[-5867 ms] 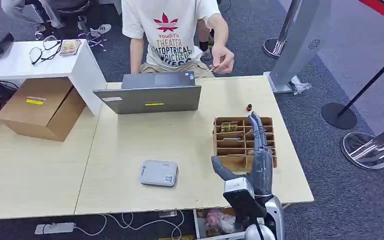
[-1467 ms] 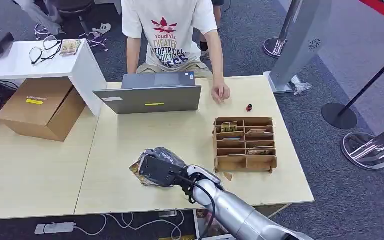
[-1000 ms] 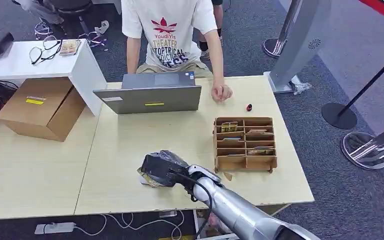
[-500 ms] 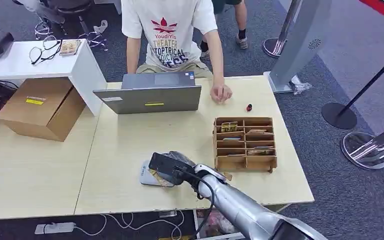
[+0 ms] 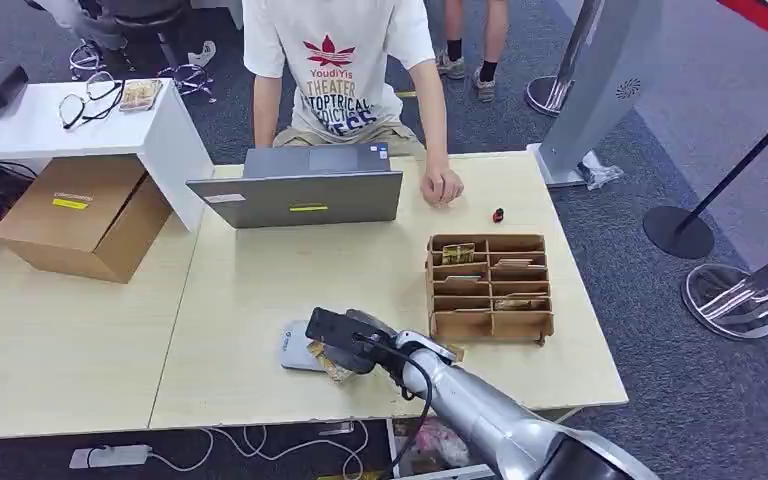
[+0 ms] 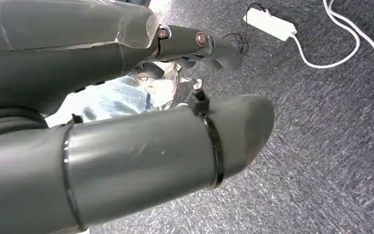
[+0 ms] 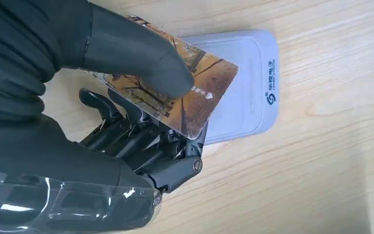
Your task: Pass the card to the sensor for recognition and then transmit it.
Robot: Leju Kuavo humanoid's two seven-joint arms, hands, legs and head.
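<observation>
My right hand (image 5: pixel 345 342) pinches a brown picture card (image 7: pixel 195 100) between its thumb and fingers, above the near part of a flat grey sensor pad (image 7: pixel 253 83). In the head view the card (image 5: pixel 328 362) pokes out below the hand, over the right end of the sensor (image 5: pixel 293 348) near the table's front edge. I cannot tell whether the card touches the pad. My left hand (image 6: pixel 141 151) hangs over grey carpet with its fingers nearly straight and nothing in them.
A cardboard card sorter (image 5: pixel 489 287) with several compartments stands right of my hand. A person (image 5: pixel 340 70) sits behind an open laptop (image 5: pixel 300 195), one hand (image 5: pixel 443 187) resting on the table (image 5: pixel 380 260). A small dark object (image 5: pixel 498 214) lies nearby. A cardboard box (image 5: pixel 80 215) sits at the left.
My right hand has carried the card from the sorter side to the sensor, then slid rightward, uncovering the pad's left part. The person's hand has come down onto the table.
</observation>
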